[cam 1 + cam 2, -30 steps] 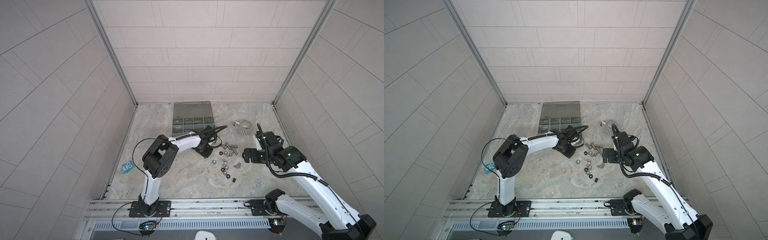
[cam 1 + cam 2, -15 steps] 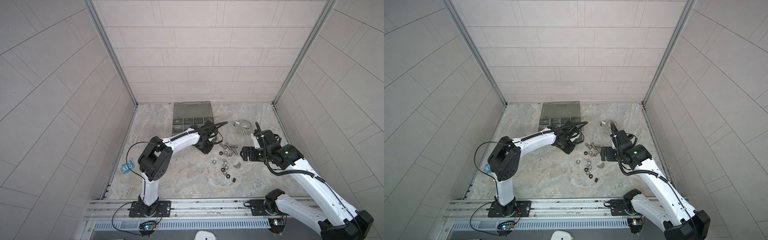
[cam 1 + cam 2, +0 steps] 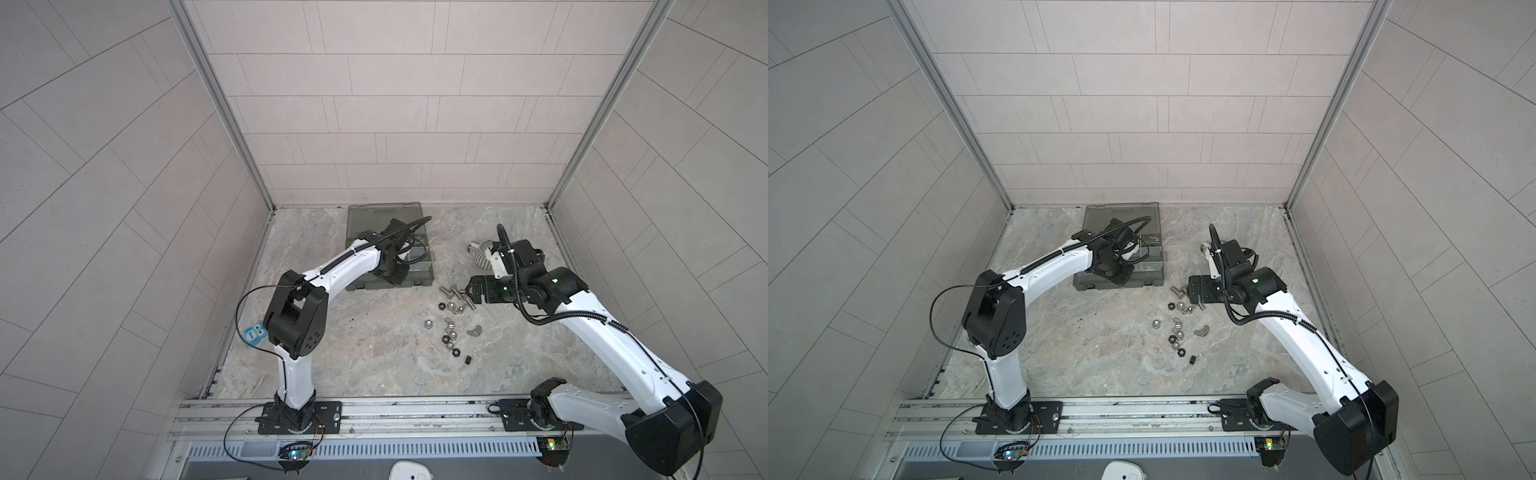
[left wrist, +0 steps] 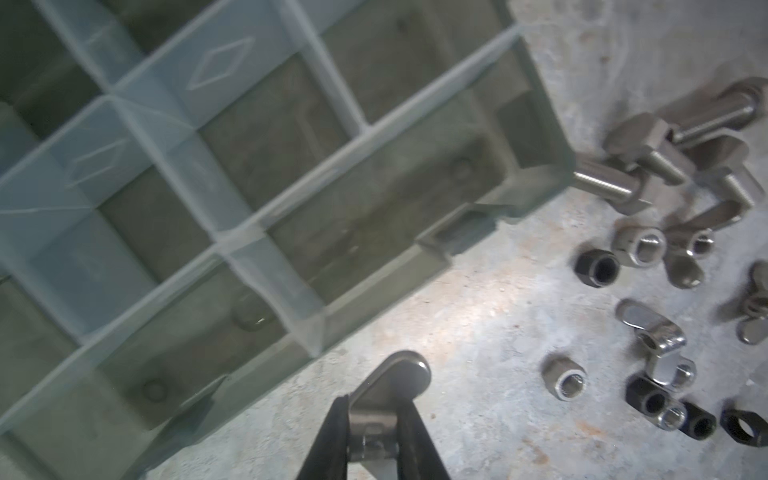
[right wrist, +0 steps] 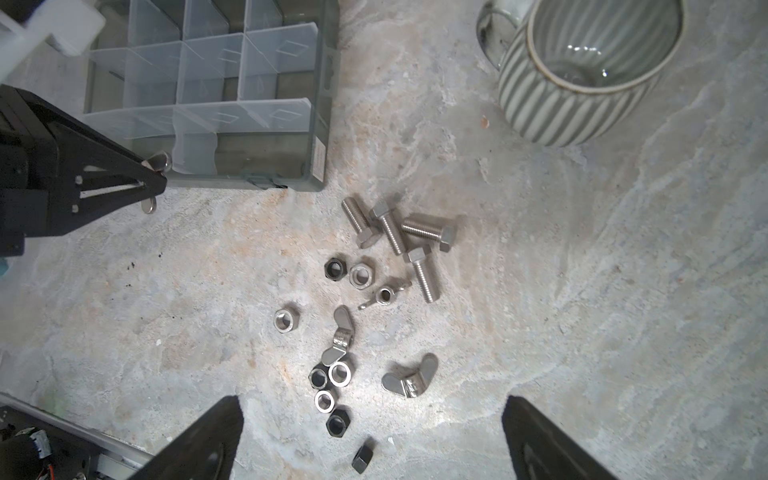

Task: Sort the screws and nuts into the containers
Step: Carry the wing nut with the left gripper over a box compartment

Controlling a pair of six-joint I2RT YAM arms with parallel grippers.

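Tightly, the left fingers point(image 4: 328, 440) clamp a silver wing nut point(image 4: 390, 386) between their black tips, with one rounded wing poking out past them. Seen from the right wrist, that wing nut point(image 5: 160, 160) shows on both sides of the closed tips, right at the front wall of the organizer case point(image 5: 320, 124). Whether it hangs over the nearest compartment or just outside the wall I cannot tell. From the left wrist it appears above bare table point(image 4: 478, 332), just beside the case's front wall. The compartments point(image 4: 270, 137), split by clear dividers, fill the case behind it.

The right fingers point(image 5: 203, 444) are spread wide with nothing between them, above the loose hardware on the table. Four screws point(image 5: 395, 232) lie in a close heap near the case's front corner, their hex heads pointing different ways. Nearer the right fingers, the nuts point(image 5: 332, 374) are scattered: silver hex ones, black ones and three wing nuts, some touching, some apart. A ribbed grey mug point(image 5: 582, 104) sits beyond the screws, well apart from the case. In both top views the left arm reaches over the organizer case point(image 3: 374, 216) point(image 3: 1100, 212), and the right fingers hang just beside the screws point(image 3: 451, 293) point(image 3: 1177, 291).
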